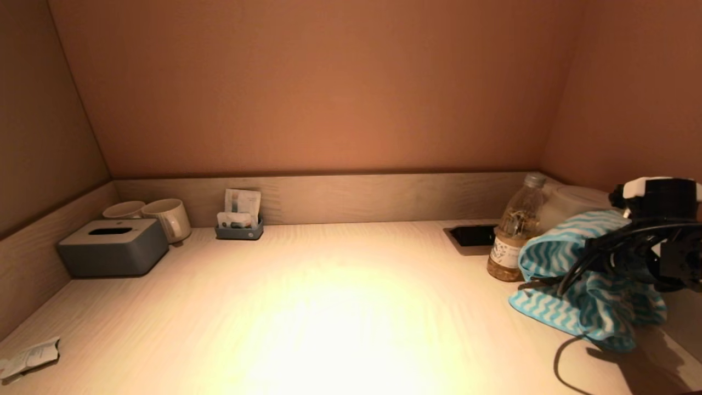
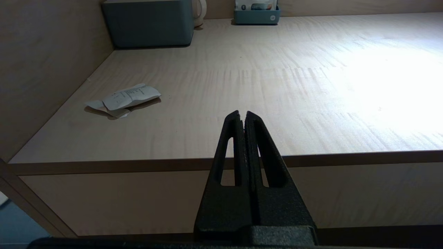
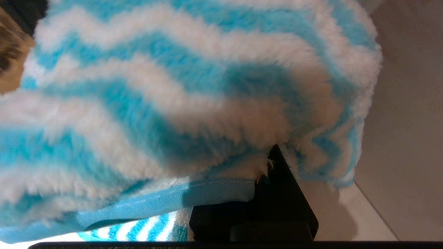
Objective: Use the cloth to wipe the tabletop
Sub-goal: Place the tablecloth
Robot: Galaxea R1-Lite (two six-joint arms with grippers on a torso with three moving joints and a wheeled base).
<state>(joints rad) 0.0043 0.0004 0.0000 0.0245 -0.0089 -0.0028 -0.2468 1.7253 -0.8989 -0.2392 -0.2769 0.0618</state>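
Observation:
The blue-and-white zigzag cloth point(image 1: 570, 274) hangs bunched at the right end of the light wooden tabletop point(image 1: 329, 307), its lower edge resting on the surface. My right gripper point(image 1: 600, 260) is shut on the cloth, with its fingers mostly buried in the folds. In the right wrist view the fluffy cloth point(image 3: 173, 86) fills the picture and drapes over one black finger point(image 3: 280, 186). My left gripper point(image 2: 242, 114) is shut and empty, parked in front of the table's front edge at the left. It is out of the head view.
A grey tissue box point(image 1: 112, 247), two mugs point(image 1: 167, 216) and a sachet holder point(image 1: 239, 226) stand at the back left. A bottle point(image 1: 513, 236), a black recess point(image 1: 473, 235) and a white kettle point(image 1: 570, 203) are beside the cloth. Crumpled paper point(image 1: 30, 356) lies front left.

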